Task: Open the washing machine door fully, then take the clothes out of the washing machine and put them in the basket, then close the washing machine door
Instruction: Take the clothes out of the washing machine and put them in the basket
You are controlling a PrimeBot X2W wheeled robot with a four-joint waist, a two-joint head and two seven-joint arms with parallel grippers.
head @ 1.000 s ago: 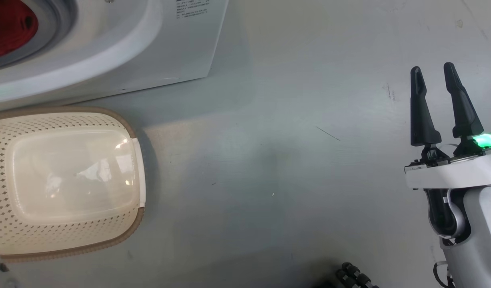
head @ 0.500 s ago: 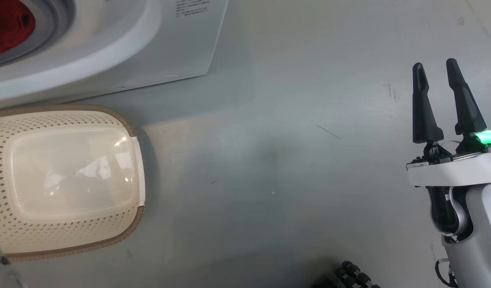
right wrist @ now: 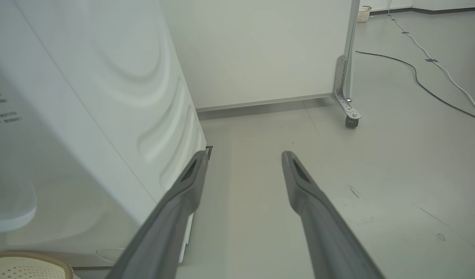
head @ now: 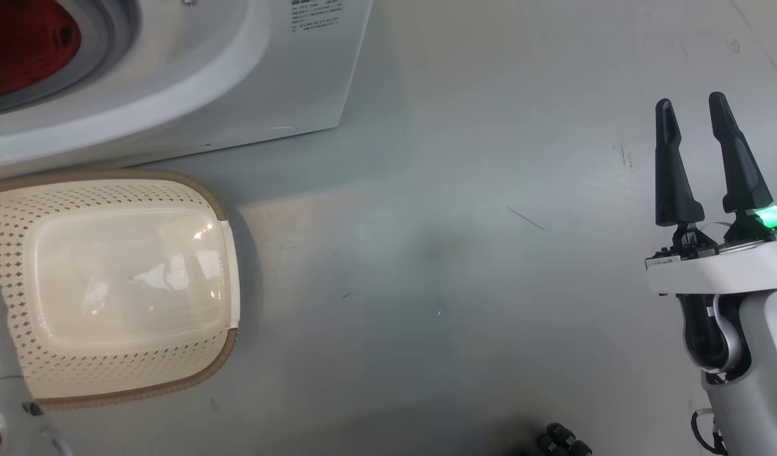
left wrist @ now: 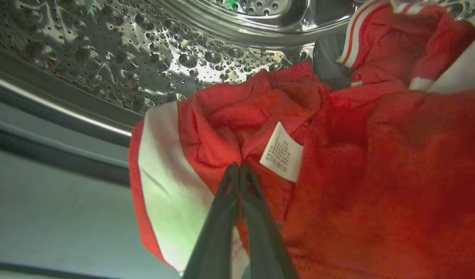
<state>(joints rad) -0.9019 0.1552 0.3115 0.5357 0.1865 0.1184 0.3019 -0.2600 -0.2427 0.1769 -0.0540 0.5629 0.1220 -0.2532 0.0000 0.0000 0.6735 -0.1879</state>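
Shifted slightly, the head camera now frames everything a touch further right; the things on the floor (head: 458,285) have not themselves moved. Clothes (left wrist: 338,155) lie in the drum (left wrist: 144,58), none out yet. The left claw (left wrist: 238,167) has pinched shut on a red fold beside a white label (left wrist: 282,153). With the machine (head: 236,95) gaping, the door step looks done. Just in front, the basket (head: 216,201) is empty. The right claw (head: 690,104) hangs wide over bare floor, holding nothing. Left to do: lifting out, dropping in, closing up.

Soft cloth, shiny steel.
Fuzzy red clothes (left wrist: 357,174) against glossy perforated metal drum (left wrist: 125,58); basket (head: 109,193) of glossy cream plastic; smooth matt floor (head: 458,253).
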